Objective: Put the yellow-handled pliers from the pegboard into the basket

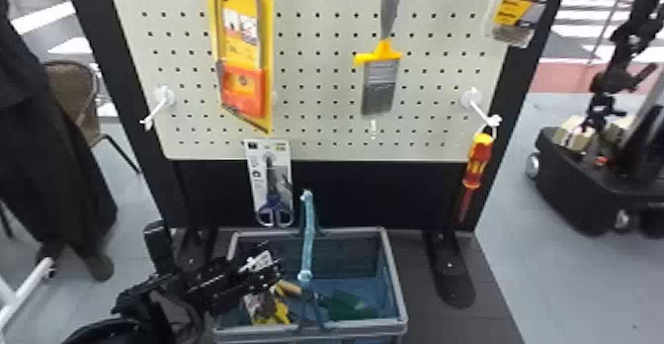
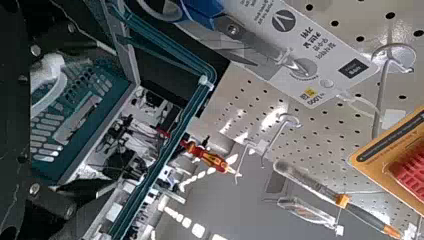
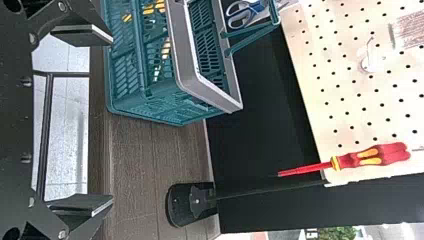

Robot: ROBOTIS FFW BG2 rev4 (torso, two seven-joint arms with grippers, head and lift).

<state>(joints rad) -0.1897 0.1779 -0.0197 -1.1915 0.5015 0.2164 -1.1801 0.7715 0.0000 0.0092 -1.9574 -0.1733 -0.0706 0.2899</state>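
Spanning the basket [image 1: 394, 279], a raised handle [image 1: 309, 239]

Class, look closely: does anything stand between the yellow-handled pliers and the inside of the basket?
Nothing visible does: what look like the pliers are already inside the basket. Its raised handle stands beside them.

Small dark print and a round emblem [image 2: 284, 20] mark the white scissors card [image 2: 324, 62]; lettering also crosses an orange package [image 2: 381, 159], though we cannot reliably make out any words.
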